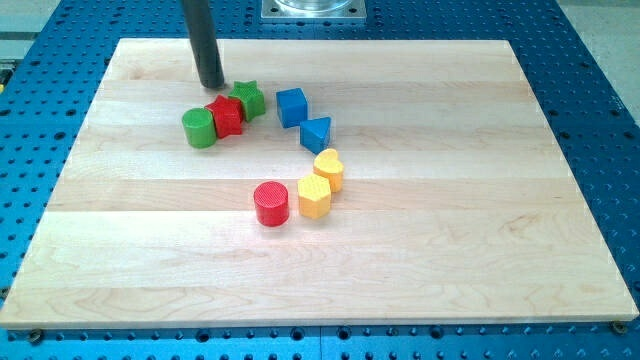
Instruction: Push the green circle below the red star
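The green circle sits on the wooden board, touching the left side of the red star. A green star touches the red star on its upper right. The three form a slanted row. My tip is just above the red star, toward the view's top, close to the green circle's upper right and left of the green star. It looks a little apart from them.
A blue cube and a blue triangle lie right of the row. Below them are a yellow heart, a yellow hexagon and a red circle. The board's top edge is near my tip.
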